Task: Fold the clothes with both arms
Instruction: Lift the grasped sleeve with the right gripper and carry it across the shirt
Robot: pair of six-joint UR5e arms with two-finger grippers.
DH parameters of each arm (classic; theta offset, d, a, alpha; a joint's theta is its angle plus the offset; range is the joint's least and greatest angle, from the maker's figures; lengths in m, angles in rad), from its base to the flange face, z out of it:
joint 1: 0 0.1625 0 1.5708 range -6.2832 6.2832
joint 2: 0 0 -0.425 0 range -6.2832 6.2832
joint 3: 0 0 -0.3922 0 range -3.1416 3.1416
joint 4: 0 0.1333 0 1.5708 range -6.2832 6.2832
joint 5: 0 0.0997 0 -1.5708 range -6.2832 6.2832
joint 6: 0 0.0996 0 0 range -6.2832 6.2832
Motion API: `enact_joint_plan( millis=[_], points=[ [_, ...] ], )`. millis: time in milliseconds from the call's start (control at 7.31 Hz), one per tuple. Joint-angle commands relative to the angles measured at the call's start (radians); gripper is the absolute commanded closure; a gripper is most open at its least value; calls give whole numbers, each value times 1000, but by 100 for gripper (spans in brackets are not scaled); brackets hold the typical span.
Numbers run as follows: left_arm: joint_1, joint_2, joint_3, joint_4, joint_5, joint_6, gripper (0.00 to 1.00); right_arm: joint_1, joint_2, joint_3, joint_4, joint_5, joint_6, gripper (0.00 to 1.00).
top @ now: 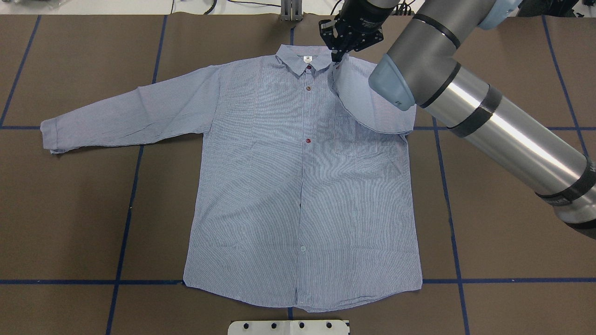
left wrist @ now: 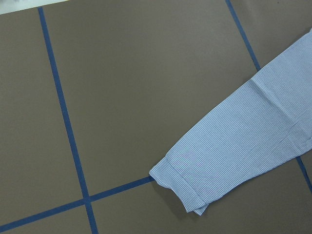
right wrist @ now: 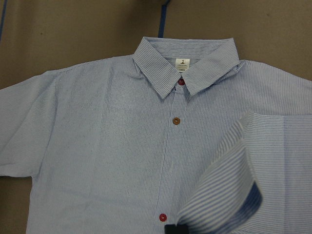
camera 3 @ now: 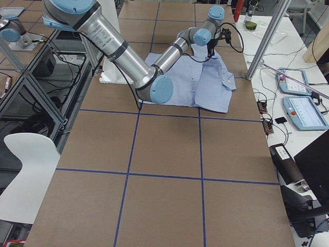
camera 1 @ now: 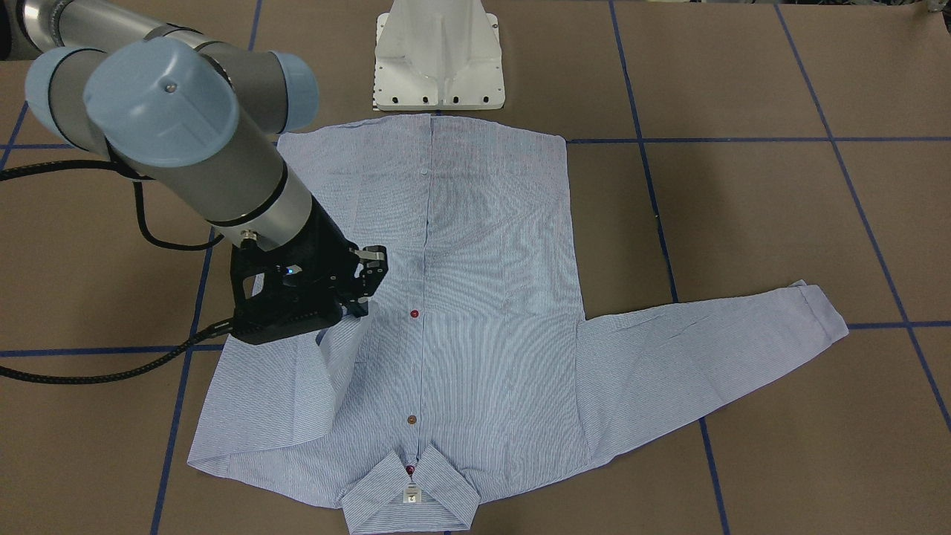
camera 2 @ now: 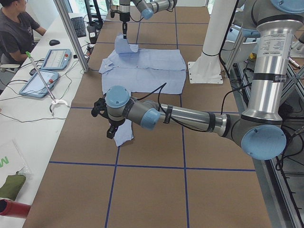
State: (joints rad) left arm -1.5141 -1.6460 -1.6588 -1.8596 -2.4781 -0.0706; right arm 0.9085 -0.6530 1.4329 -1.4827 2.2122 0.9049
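Plainly, the shirt (top: 279,186) lies face up and spread out on the worktop (top: 70,209), with its collar (right wrist: 156,68) on the side far from the robot and its hem nearest the robot's base. The right pincer (top: 337,53) is clenched on the end of the folded sleeve (top: 356,100) and holds it raised just beside the collar. That makes the sleeve double back over the shoulder and chest rather than stick out sideways. I judge this to be an early fold, bringing that sleeve in across the body. Gripping it by the end lets the rest of the cloth drape and crease near the shoulder. The flat sleeve (top: 130,111) on the robot's left is stretched out on the worktop, well apart from the right arm, likely awaiting the same treatment.

The left pincer (camera 2: 110,132) shows only in the view from the table's left end, where it hangs above that sleeve's end. From there I cannot tell whether it is released or clenched. Its wrist camera shows the cuff (left wrist: 183,187) lying on the worktop with nothing touching it.

The right wrist camera gives the label (right wrist: 182,64) and the red and brown buttons close up. It also shows a dark fingertip (right wrist: 175,228) at the bottom edge against the striped cloth, which the overhead view shows near the collar. Only the overhead view shows the shirt's whole outline. The front-facing view shows the sleeve hanging from the pincer down onto the shirt.
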Motion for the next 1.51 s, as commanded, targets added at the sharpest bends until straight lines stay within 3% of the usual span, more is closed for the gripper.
enact_joint_plan(
  millis=[0,548,821,1369],
  points=[
    [0,0,-1,0,-1,-2,0,-26,76,-101,71,-42,32,100],
    [0,0,4,0,-1,-2,0,-62,107,-126,87,-78,31,100],
    [0,0,4,0,-1,-2,0,-94,121,-206,194,-89,32,100],
    [0,0,-1,0,-1,-8,0,-152,167,-204,203,-112,89,100]
  ],
)
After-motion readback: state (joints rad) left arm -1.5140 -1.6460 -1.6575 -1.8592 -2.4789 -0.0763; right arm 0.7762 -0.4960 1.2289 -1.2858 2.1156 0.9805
